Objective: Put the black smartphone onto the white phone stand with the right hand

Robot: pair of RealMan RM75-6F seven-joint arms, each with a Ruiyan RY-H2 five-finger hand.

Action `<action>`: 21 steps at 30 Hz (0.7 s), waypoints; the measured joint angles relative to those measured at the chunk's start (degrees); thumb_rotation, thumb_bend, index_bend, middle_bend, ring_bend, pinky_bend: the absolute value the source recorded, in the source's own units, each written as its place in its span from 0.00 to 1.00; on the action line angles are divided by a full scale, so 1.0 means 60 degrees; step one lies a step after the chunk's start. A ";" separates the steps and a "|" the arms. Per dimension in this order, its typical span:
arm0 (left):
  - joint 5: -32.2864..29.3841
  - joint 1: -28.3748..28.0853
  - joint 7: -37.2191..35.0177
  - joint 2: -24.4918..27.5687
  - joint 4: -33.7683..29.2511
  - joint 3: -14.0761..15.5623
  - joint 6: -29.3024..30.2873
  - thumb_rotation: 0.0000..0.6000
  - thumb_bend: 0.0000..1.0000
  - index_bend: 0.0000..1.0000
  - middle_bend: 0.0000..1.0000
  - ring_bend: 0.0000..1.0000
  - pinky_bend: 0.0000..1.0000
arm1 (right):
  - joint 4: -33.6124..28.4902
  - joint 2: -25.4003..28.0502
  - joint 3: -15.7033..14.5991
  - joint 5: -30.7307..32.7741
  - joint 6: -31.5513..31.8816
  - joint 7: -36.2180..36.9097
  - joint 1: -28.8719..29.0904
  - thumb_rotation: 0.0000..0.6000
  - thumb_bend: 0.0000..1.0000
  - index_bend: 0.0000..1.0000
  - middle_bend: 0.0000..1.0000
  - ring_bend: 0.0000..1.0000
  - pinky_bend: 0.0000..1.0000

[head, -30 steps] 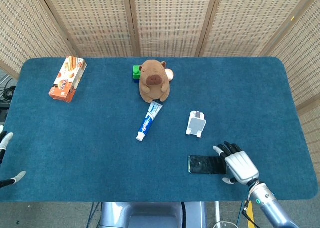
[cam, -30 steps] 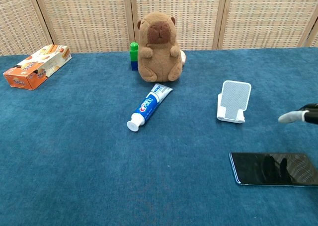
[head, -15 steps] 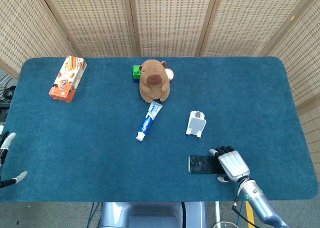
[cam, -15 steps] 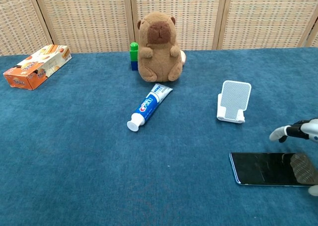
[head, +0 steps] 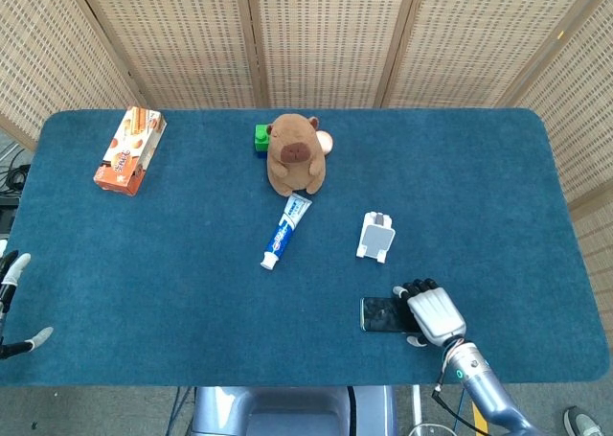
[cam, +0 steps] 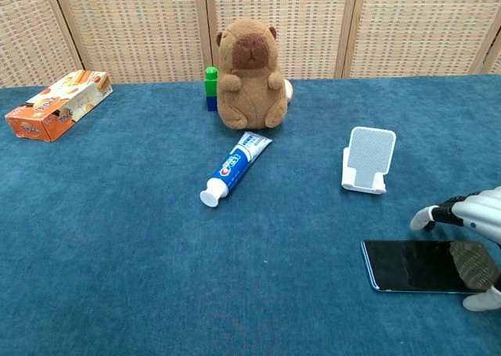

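In the head view, the black smartphone (head: 383, 314) is seen lying flat on the blue table (head: 192, 263), near its front edge and just in front of the white phone stand (head: 376, 236), which stands apart from it. The right hand (head: 428, 313) is placed over the phone's right end, its fingers curled down across it; whether the phone is actually gripped cannot be told. Only the fingertips of the left hand (head: 11, 302) are shown at the left edge, held apart with nothing between them. A toothpaste tube (head: 285, 230), a plush capybara (head: 295, 154), a green block (head: 261, 138) and a snack box (head: 129, 150) lie further back.

In the chest view, the smartphone (cam: 415, 265) is shown flat on the table, with the right hand (cam: 473, 242) arched over its right end, fingertips at the far edge and thumb at the near edge. The stand (cam: 368, 160) is seen upright just behind.
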 measured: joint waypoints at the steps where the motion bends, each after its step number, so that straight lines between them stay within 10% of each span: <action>1: -0.0006 -0.0004 0.0016 -0.0005 -0.0001 -0.0001 -0.0007 1.00 0.00 0.00 0.00 0.00 0.00 | 0.0011 -0.0023 -0.0003 0.0061 -0.0017 -0.0048 0.0015 1.00 0.15 0.23 0.30 0.26 0.24; 11: -0.0059 -0.0036 0.0097 -0.0024 -0.0027 -0.0009 -0.0071 1.00 0.00 0.00 0.00 0.00 0.00 | 0.0258 -0.0316 -0.0076 0.0265 -0.0032 -0.0338 0.0160 1.00 0.45 0.43 0.55 0.49 0.40; 21: -0.0069 -0.0053 0.0083 -0.0009 -0.0045 -0.0002 -0.0106 1.00 0.00 0.00 0.00 0.00 0.00 | 0.0148 -0.0023 -0.0319 -0.1166 0.0741 0.0233 0.0117 1.00 0.47 0.44 0.57 0.50 0.40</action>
